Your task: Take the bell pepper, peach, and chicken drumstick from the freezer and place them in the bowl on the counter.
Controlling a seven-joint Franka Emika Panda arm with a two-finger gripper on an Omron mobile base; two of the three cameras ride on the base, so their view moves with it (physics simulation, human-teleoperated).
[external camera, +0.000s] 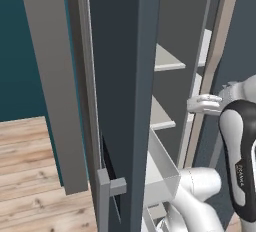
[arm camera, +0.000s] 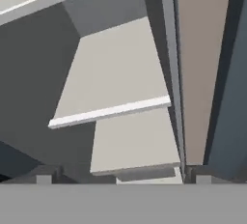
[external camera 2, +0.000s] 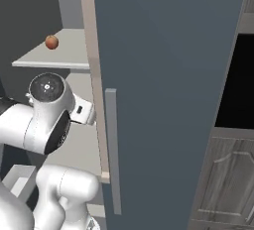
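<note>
Right base view: arm bent at the elbow, forearm reaching into the open freezer (external camera 2: 69, 6), wrist level with the middle shelf. Peach (external camera 2: 51, 41) sits on the upper shelf (external camera 2: 64, 55), above and left of the wrist, not touched. Left base view: hand sits between the shelves and the door edge, beside the white door bin (external camera: 162, 168). Hand view: gripper (arm camera: 120, 178) is spread wide, nothing between the fingertips (arm camera: 44, 178); it looks along two bare shelves, with a reddish item at the top-left corner, too cropped to identify.
</note>
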